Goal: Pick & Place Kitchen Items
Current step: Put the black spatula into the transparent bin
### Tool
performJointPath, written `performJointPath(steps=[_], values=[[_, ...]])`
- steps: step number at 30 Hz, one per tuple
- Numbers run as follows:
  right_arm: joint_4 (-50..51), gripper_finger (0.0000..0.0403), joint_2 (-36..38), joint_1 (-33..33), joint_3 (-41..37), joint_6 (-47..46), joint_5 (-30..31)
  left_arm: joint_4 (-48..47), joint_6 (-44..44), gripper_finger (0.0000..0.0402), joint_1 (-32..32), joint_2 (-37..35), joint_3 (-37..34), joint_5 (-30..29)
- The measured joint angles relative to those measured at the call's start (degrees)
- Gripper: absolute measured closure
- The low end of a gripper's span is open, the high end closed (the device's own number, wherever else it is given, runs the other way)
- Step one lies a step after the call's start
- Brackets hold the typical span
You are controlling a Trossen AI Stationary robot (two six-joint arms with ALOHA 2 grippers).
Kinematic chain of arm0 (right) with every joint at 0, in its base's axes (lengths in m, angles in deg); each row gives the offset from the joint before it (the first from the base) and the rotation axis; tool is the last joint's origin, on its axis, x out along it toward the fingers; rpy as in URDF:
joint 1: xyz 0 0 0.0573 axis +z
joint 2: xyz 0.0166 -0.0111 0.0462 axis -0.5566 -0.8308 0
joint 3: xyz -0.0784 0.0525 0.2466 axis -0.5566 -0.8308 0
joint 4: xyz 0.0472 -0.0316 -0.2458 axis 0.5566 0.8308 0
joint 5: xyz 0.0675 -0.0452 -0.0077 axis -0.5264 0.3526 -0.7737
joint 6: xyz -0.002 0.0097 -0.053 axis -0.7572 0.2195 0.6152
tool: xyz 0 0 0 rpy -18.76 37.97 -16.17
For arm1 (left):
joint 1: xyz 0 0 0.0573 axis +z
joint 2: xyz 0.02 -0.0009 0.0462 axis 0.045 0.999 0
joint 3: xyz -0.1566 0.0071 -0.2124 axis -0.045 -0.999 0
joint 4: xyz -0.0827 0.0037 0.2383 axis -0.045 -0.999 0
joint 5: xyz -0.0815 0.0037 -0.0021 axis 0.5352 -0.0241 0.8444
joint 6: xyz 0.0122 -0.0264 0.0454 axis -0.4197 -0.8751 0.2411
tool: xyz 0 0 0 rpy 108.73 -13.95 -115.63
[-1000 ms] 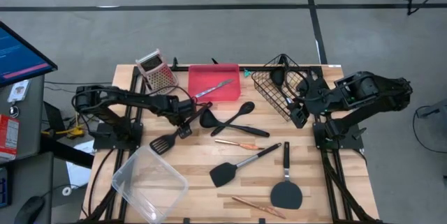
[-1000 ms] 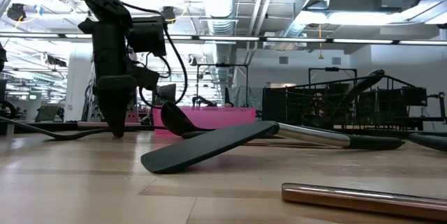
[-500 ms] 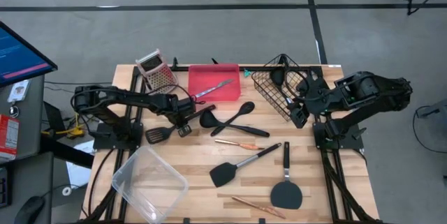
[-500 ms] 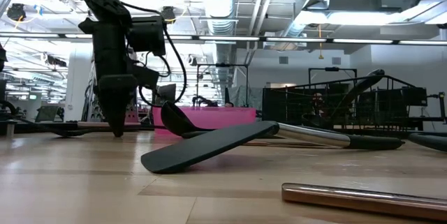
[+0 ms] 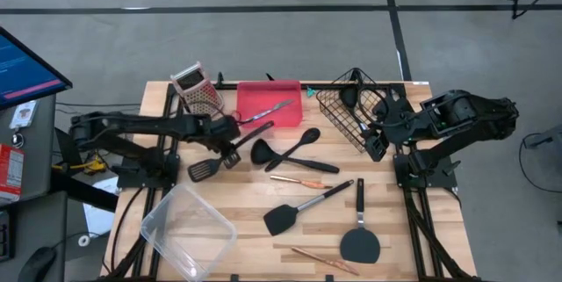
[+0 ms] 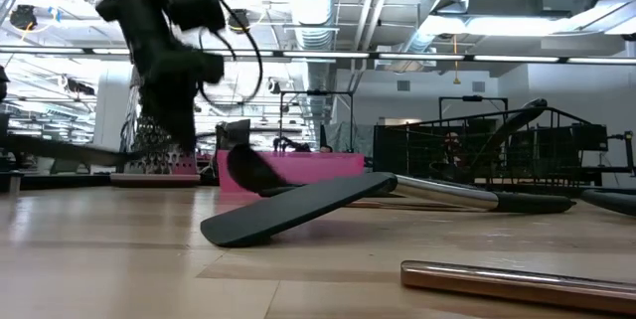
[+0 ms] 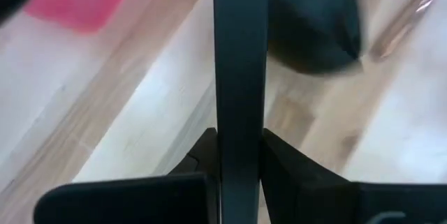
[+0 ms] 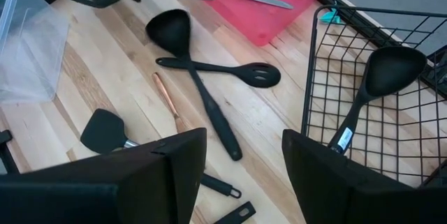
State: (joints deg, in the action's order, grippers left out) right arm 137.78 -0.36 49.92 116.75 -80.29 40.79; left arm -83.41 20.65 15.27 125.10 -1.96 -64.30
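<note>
The left gripper clamps the handle of a black slotted turner, holding it above the wooden table just in front of the pink tray. The right gripper, fingers partly open and empty, waits beside the wire basket.

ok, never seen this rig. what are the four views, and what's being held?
Two robot arms work at a wooden table. One camera looks straight down, one sits at table height, and one rides on each wrist.

The left gripper is shut on the slotted turner, gripping its handle; the left wrist view shows the fingers pressed against that handle. The right gripper is open and waits beside the wire basket, which holds a ladle.

Loose on the table: black spatulas, a ladle and a slotted spoon, copper-coloured pieces, a pink tray, a clear container and a grater.
</note>
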Motion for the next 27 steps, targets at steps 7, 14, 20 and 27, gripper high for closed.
performJointPath(steps=[7, 14, 20, 27], values=[[0.0, 0.0214, 0.0, 0.0, 0.0, 0.1, 0.1, 0.2, -4.7, 0.0361, 0.0, -13.0, 1.0, 4.5], [-0.1, 0.0214, 0.0, 0.0, 0.0, 1.5, 0.3, 6.6, -7.4, 0.0361, 0.0, -23.7, 6.3, 5.4], [-0.2, 0.0214, 0.0, 0.0, 0.0, 1.5, 0.3, 23.9, -7.9, 0.0360, 0.0, -30.1, 7.4, 12.5], [-0.2, 0.0214, 0.0, 0.0, 0.0, 1.5, 0.4, 41.3, -11.2, 0.0356, -0.3, -32.6, 7.4, 23.9]])
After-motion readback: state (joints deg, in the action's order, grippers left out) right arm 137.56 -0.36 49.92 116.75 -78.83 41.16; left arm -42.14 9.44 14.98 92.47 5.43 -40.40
